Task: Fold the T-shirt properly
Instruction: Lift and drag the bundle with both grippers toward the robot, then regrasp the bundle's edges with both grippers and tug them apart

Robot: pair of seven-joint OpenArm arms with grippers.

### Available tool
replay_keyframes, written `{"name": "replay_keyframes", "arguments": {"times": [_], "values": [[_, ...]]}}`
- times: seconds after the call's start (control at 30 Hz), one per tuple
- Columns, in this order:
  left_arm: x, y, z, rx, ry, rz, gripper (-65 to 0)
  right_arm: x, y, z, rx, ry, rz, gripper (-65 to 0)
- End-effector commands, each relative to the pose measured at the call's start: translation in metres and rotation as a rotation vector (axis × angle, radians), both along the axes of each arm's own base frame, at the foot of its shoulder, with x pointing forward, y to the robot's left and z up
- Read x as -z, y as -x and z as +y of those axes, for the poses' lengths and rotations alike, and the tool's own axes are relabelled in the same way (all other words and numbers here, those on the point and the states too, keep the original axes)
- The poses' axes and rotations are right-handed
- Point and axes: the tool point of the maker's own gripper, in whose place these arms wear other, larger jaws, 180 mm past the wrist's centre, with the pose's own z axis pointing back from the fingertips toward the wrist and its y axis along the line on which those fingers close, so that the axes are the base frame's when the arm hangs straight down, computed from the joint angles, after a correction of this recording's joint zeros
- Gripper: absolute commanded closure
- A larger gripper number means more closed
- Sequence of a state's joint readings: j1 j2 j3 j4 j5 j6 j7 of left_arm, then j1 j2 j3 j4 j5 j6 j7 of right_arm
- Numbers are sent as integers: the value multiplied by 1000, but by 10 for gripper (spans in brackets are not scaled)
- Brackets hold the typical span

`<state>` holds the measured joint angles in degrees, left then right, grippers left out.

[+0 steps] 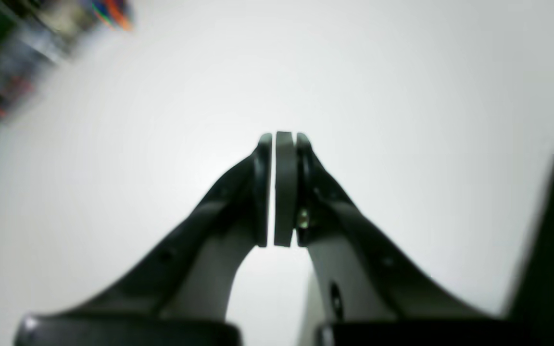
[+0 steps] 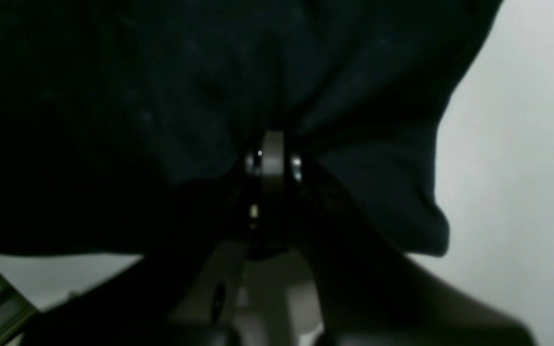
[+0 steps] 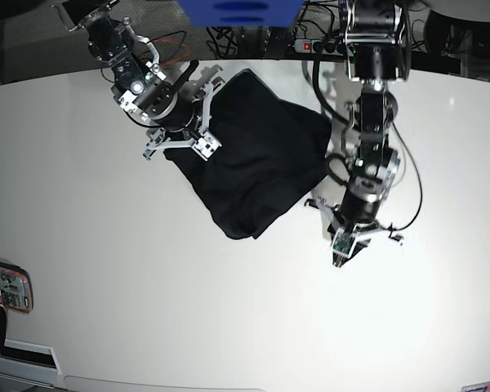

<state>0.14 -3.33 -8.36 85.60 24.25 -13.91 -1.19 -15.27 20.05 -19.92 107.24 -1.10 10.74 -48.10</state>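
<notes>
1. The plain black soft cloth T-shirt (image 3: 253,159) lies bunched on the white matte surface (image 3: 147,278), in the upper middle of the base view.
2. Its long axis runs diagonally, from the upper right of the heap down to a rounded end at lower centre.
3. The right pincer (image 2: 272,158) is shut on nothing, above the cloth at the heap's upper-left edge.
4. The left pincer (image 1: 284,187) is pressed together on nothing, over bare surface just right of the shirt.
</notes>
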Motion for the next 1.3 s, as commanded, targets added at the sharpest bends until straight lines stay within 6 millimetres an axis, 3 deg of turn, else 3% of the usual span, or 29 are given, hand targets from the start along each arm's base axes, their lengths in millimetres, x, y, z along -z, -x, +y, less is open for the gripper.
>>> {"name": "replay_keyframes", "arguments": {"times": [0.0, 0.13, 0.23, 0.37, 0.47, 0.57, 0.7, 0.93, 1.07, 1.13, 1.27], "values": [[-20, 7, -4, 9, 3, -63, 0, -15, -18, -1, 10, -18, -62, 0], [-52, 55, -8, 16, -10, -128, 0, -30, -44, -6, 25, -16, -125, 0], [-51, 97, -18, 33, -1, -95, 0, -43, -62, -6, 25, -13, -172, 0], [-29, 146, -48, 98, 97, 18, 0, -51, -80, -13, 35, 34, -186, 0], [-5, 162, -72, 147, 150, 99, 0, -59, -91, -15, 38, 43, -212, 0], [26, 170, -78, 164, 132, 178, 0, -63, -96, -15, 37, 44, -226, 0], [52, 179, -81, 176, 108, 246, 0, -63, -97, -15, 38, 42, -227, 0], [63, 164, -78, 186, 51, 247, 0, -63, -96, -12, 28, 38, -227, 0], [81, 153, -77, 192, 30, 274, 0, -62, -93, -8, 20, 25, -229, 0], [91, 149, -78, 200, 8, 289, 0, -61, -88, 1, -10, 10, -230, 0], [106, 141, -79, 220, -31, 313, 0, -39, -62, -1, -20, 19, -160, 0]]}}
